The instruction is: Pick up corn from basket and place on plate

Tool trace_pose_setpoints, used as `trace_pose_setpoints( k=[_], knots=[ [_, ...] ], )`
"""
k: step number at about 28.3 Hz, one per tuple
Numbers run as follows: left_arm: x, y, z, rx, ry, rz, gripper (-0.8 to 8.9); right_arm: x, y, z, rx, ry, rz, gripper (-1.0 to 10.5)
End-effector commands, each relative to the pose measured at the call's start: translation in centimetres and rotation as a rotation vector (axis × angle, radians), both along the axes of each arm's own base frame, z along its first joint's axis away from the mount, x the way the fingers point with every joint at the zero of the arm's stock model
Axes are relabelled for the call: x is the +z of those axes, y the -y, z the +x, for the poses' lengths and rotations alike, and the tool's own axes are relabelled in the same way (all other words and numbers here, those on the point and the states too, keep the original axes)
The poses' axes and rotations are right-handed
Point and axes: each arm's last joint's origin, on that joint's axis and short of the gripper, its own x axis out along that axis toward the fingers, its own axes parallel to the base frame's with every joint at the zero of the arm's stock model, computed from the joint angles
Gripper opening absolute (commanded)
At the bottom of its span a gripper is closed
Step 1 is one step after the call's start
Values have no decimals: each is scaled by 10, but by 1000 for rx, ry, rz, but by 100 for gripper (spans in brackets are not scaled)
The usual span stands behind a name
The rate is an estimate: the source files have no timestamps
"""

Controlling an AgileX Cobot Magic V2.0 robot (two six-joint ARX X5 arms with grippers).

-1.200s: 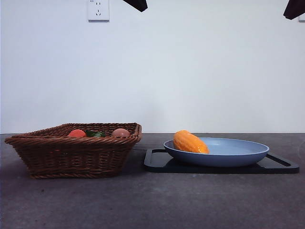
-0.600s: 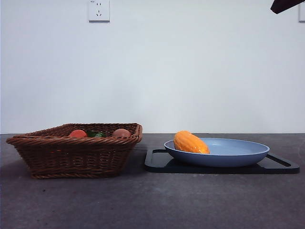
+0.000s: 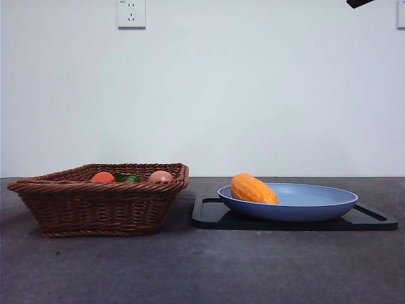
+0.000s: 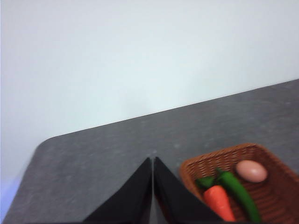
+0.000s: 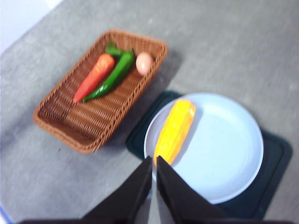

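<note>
Jaws: both pairs pressed together and empty; right gripper [image 5: 153,161] hung high above the plate, left gripper [image 4: 153,161] was moving high above the tabletop.
Corn [image 3: 252,189]: lay inside the plate [image 3: 316,209], against the rim nearest the basket [image 3: 101,202]; placement looked done.
Handling: likely light, stiff, ridged; best pinched across its middle.
Basket contents: carrot [image 5: 93,77], green pepper [image 5: 112,74], egg [image 5: 144,62].
Beneath: black tray [image 3: 373,218] on grey tabletop [image 3: 202,272].
</note>
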Motion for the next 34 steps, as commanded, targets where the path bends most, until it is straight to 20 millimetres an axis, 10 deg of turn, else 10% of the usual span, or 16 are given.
trace_pose_setpoints(
  k=[1,15,34],
  knots=[
    [-25,-3,-8,22,26,5,8,7,-1,3,7,50,2,4],
    [-149,-6,-42,71,2,-32,8,17,-2,9,7,175,19,4],
    [-196,-6,-49,82,-106,-108,8,18,-2,10,6,191,21,4]
  ],
)
